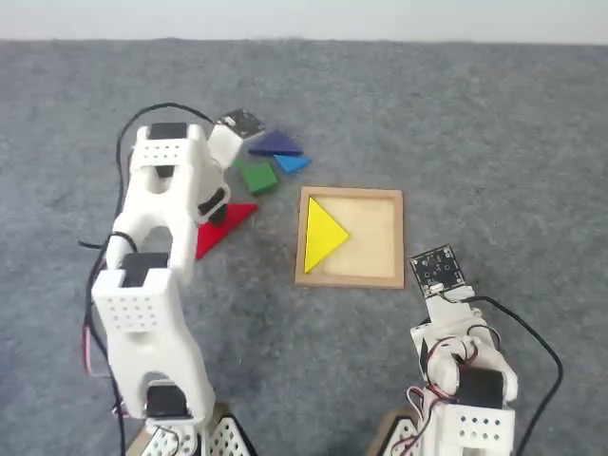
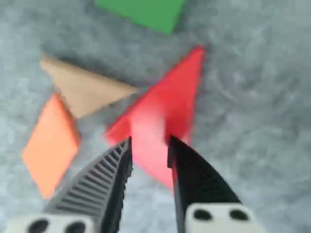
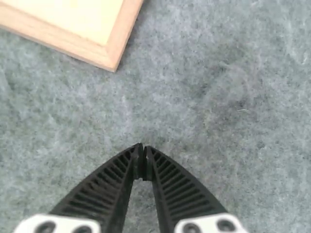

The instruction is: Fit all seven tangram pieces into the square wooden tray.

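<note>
One tangram piece of seven sat in the square wooden tray (image 1: 350, 281); six lay loose on the grey surface (image 1: 494, 142).
A yellow triangle (image 1: 321, 233) lay inside the tray against one side, the only piece placed. Well apart from it sat the red triangle (image 2: 165, 111), tan triangle (image 2: 85, 87), orange parallelogram (image 2: 51, 143), green square (image 1: 255, 177), a dark blue piece (image 1: 275, 144) and a light blue piece (image 1: 293, 163). The left claw (image 2: 149, 145) hung over the red triangle, its jaws a narrow gap apart and apparently holding nothing (likely the next piece to lift). The right claw (image 3: 142, 148) was closed and empty, near a corner of the tray.
</note>
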Motion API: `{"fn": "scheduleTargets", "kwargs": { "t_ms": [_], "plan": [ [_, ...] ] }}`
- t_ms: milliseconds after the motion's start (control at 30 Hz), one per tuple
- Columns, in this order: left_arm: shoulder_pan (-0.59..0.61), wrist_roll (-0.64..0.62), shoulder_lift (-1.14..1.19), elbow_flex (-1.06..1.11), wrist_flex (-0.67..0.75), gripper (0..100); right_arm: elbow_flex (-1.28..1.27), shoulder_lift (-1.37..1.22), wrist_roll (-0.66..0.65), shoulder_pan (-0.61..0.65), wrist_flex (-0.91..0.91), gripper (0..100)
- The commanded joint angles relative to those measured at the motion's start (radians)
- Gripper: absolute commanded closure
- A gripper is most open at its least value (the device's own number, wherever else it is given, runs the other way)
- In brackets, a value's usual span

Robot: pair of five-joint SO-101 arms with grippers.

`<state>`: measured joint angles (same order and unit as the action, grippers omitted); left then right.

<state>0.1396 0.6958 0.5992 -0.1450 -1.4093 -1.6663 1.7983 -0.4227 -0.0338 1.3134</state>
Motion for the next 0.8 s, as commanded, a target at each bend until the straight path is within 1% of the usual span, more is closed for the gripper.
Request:
{"fn": "scheduleTargets", "kwargs": {
  "t_ms": [0, 67, 100, 200, 267, 367, 500, 767],
  "plan": [
    [-0.061, -0.006, -0.075, 0.153, 0.037, 88, -0.017, 0.015, -0.008, 0.004, 0.002, 99.1],
    [-0.052, -0.052, -0.147, 0.170, 0.063, 87, -0.017, 0.015, -0.008, 0.004, 0.002, 99.1],
    [-0.037, -0.064, -0.184, 0.170, 0.072, 84, -0.017, 0.015, -0.008, 0.004, 0.002, 99.1],
    [0.000, -0.071, -0.270, 0.170, 0.071, 73, -0.017, 0.015, -0.008, 0.004, 0.002, 99.1],
    [0.021, -0.049, -0.298, 0.170, 0.069, 68, -0.017, 0.015, -0.008, 0.004, 0.002, 99.1],
    [0.054, 0.003, -0.299, 0.163, 0.077, 67, -0.017, 0.015, -0.008, 0.004, 0.002, 99.1],
    [0.091, 0.002, -0.245, 0.087, 0.069, 67, -0.017, 0.015, -0.008, 0.004, 0.002, 99.1],
    [0.075, 0.041, -0.061, -0.064, 0.069, 67, -0.017, 0.015, -0.008, 0.004, 0.002, 99.1]
  ]
}}
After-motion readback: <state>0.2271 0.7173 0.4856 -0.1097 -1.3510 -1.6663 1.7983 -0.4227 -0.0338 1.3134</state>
